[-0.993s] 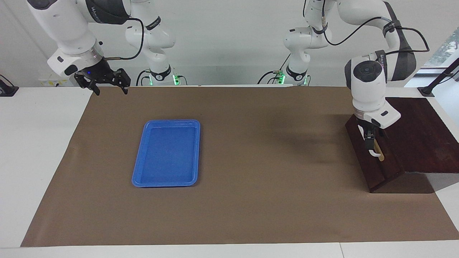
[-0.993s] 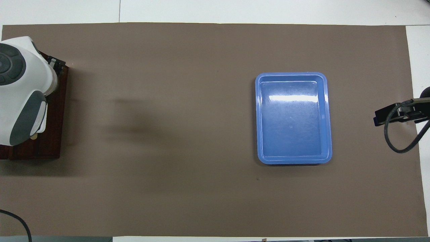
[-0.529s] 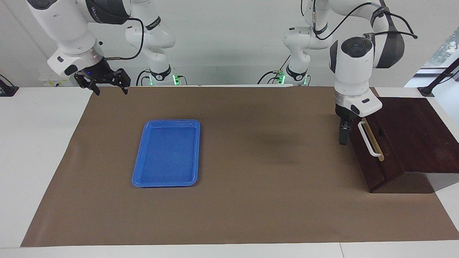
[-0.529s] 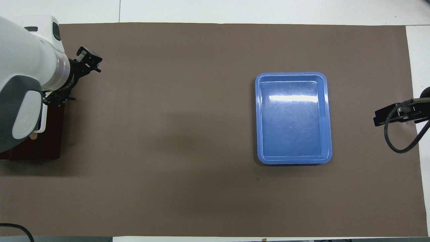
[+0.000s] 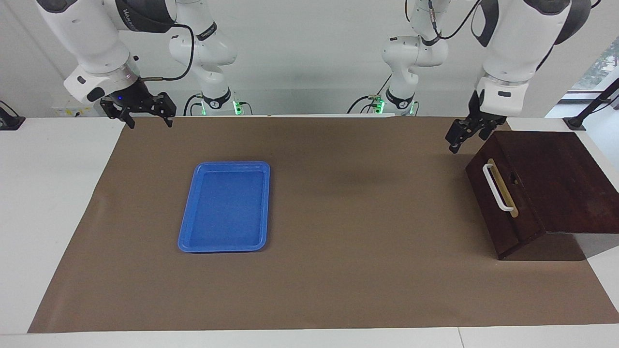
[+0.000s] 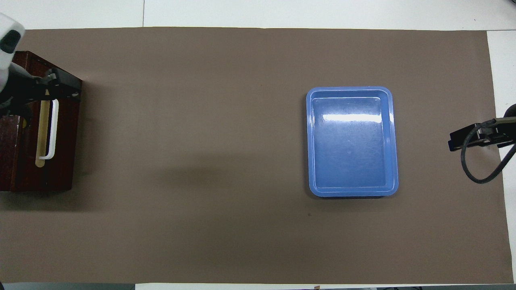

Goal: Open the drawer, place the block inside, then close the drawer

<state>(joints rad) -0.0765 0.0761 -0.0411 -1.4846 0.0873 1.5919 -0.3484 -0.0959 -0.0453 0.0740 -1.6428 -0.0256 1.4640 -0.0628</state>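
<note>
The dark reddish-brown drawer (image 5: pixel 512 227) is pushed shut in its cabinet (image 5: pixel 556 179) at the left arm's end of the table. Its white bar handle (image 5: pixel 496 188) is free. The drawer front (image 6: pixel 64 141) and handle (image 6: pixel 52 129) also show in the overhead view. My left gripper (image 5: pixel 459 137) hangs in the air beside the cabinet's corner farthest from the robots, clear of the handle and holding nothing that I can see; it also shows in the overhead view (image 6: pixel 60 82). My right gripper (image 5: pixel 150 121) waits open and empty over the right arm's end of the mat. The yellow block is out of view.
An empty flat blue tray (image 5: pixel 225 208) lies on the brown mat toward the right arm's end; it also shows in the overhead view (image 6: pixel 352 141). The brown mat (image 5: pixel 348 270) covers most of the white table.
My left gripper left the drawer handle, then rose and drew back toward the table's middle. The drawer front stays shut. The right arm has not moved.
</note>
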